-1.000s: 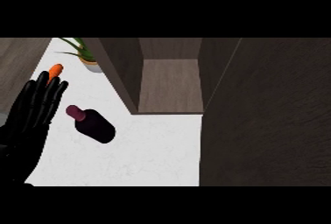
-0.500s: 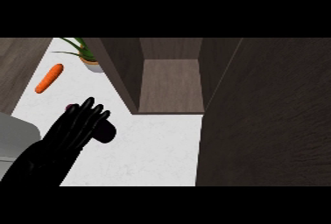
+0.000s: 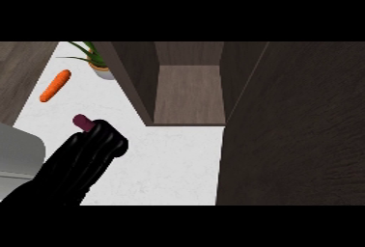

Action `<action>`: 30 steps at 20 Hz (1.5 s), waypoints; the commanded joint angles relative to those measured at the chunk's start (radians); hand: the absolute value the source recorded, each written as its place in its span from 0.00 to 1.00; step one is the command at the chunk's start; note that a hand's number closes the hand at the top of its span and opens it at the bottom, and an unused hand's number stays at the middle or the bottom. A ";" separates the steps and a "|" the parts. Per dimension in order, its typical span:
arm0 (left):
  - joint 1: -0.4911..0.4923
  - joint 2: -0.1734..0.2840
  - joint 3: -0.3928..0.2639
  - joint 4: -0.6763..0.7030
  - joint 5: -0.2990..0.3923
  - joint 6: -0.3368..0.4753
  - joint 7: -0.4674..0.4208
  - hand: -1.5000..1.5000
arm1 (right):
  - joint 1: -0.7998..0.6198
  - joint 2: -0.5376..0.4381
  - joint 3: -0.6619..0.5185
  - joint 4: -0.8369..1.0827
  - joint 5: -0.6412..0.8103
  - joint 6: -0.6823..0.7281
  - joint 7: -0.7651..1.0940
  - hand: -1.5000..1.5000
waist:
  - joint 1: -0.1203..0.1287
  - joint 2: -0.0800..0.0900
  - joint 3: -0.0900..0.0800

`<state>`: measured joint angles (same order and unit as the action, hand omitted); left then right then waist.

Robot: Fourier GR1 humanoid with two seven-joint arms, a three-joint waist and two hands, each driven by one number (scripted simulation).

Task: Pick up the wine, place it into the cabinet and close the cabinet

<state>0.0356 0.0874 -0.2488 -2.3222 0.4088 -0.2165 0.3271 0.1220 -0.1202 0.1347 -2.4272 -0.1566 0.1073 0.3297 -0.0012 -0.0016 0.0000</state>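
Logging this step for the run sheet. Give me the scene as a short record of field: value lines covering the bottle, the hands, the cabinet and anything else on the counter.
wine bottle: lying on the white counter, only its dark red neck end showing
left hand: over the bottle's body, fingers curled round it
right hand: not in view
cabinet: open, inside looks bare
cabinet door: swung out at the view's right
carrot: on the counter, beyond the bottle, untouched
potted plant: at the counter's far edge, beside the cabinet
task state: bottle not yet in the cabinet
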 commanded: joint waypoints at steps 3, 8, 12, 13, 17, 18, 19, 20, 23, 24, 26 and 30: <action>0.019 -0.026 -0.078 -0.145 -0.046 0.090 0.113 0.00 | -0.037 -0.026 -0.062 -0.137 -0.080 -0.023 0.148 0.00 | 0.001 -0.001 0.000; -0.034 -0.047 -0.084 -0.121 -0.067 0.130 0.136 0.00 | -0.084 0.018 -0.016 -0.087 -0.026 -0.049 0.158 0.00 | 0.001 0.000 0.000; 0.016 -0.049 -0.121 -0.195 -0.113 0.175 0.161 0.00 | -0.145 0.000 -0.044 -0.078 -0.037 -0.057 0.216 0.00 | 0.005 -0.001 0.000; -0.005 -0.029 -0.064 -0.173 -0.086 0.168 0.168 0.00 | -0.071 0.008 -0.056 -0.091 -0.064 -0.021 0.138 0.00 | 0.001 -0.001 0.001; 0.038 -0.018 0.013 -0.079 -0.052 0.125 0.083 0.00 | -0.088 0.042 0.049 -0.125 0.024 -0.062 0.197 0.00 | 0.001 0.000 0.000; -0.046 -0.013 0.088 -0.058 0.035 0.139 0.147 0.00 | -0.143 0.002 -0.062 -0.113 -0.064 -0.051 0.232 0.00 | -0.001 0.001 0.000; 0.111 -0.010 0.012 -0.137 -0.031 0.124 0.108 0.00 | -0.171 0.023 -0.039 -0.071 -0.035 -0.065 0.216 0.00 | 0.006 0.000 0.000; -0.016 -0.035 0.035 -0.081 -0.035 0.177 0.159 0.00 | -0.221 0.002 -0.069 -0.065 -0.070 -0.058 0.261 0.00 | 0.002 0.001 0.000; -0.003 -0.034 0.104 0.062 -0.038 0.110 0.031 0.00 | -0.187 0.037 0.015 -0.141 0.020 -0.095 0.285 0.00 | -0.002 0.001 -0.001; -0.025 -0.002 0.132 -0.020 -0.017 0.134 0.119 0.00 | -0.067 0.078 0.108 -0.102 0.114 -0.066 0.154 0.00 | -0.002 0.000 0.000; -0.006 0.016 0.203 -0.001 0.023 0.111 0.094 0.00 | -0.135 0.028 -0.009 -0.074 0.005 -0.036 0.193 0.00 | 0.000 0.001 0.000; 0.002 0.014 0.244 0.099 -0.006 0.054 -0.019 0.00 | -0.099 0.049 0.058 -0.122 0.071 -0.052 0.200 0.00 | -0.002 0.001 0.000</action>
<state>0.0492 0.0962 -0.0615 -2.2897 0.4091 -0.1307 0.3685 -0.0420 -0.0794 0.1592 -2.4637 -0.1036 0.0437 0.5341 -0.0012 -0.0011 -0.0005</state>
